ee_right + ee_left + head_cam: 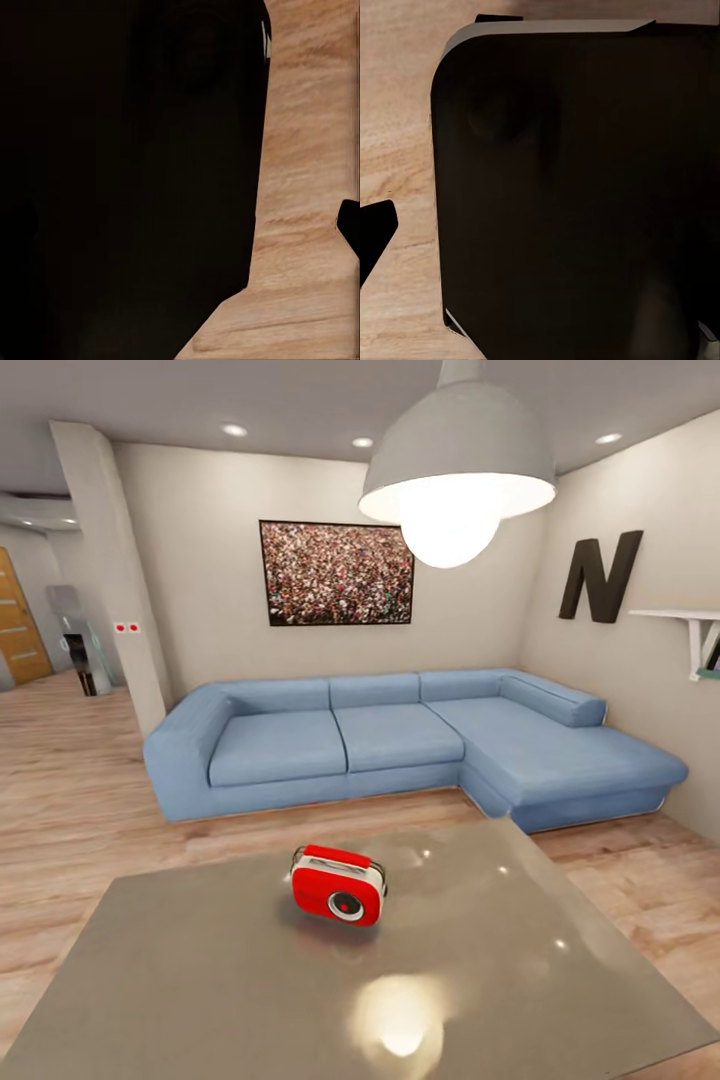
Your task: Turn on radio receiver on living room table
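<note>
— Where are we on the radio?

— I've got the radio receiver [339, 885] in the head view, upright mid-surface on the table [500, 970] before the sofa [400, 745]. Untouched, I'd judge (reaching and switching remain).

— Fingers?

— Can't tell; wrist views give dark bodywork over floor [307, 187].
</note>
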Robot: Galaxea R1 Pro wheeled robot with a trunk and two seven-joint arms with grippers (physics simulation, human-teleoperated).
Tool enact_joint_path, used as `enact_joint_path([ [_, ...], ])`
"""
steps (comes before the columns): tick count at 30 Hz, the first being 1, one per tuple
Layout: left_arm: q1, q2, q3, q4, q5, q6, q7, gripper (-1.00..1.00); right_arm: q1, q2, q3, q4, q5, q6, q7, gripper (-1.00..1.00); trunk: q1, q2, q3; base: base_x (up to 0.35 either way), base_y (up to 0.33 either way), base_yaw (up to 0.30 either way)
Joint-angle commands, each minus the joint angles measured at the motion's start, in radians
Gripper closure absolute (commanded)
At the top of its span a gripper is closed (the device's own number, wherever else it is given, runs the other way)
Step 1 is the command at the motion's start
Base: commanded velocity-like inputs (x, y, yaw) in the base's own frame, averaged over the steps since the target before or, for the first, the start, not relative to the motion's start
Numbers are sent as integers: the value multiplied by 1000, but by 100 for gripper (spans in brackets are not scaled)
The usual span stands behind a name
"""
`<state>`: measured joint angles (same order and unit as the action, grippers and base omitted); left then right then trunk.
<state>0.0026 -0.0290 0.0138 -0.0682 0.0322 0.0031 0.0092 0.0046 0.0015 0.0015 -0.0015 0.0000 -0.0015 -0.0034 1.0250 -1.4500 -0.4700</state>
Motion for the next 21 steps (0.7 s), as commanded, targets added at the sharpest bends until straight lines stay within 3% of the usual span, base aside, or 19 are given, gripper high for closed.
enact_joint_path([
  [1, 0, 0, 0, 0, 0, 0, 0, -100, 0, 0, 0, 0, 0, 0, 0, -100, 0, 0, 0, 299, -100, 0],
  [9, 0, 0, 0, -1, -2, -1, 0, -100, 0, 0, 1, 0, 0, -2, -2, -100, 0, 0, 0, 258, -75, 19],
  [21, 0, 0, 0, -1, -2, -2, 0, -100, 0, 0, 2, 0, 0, -3, -1, -100, 0, 0, 0, 23, -5, 243],
])
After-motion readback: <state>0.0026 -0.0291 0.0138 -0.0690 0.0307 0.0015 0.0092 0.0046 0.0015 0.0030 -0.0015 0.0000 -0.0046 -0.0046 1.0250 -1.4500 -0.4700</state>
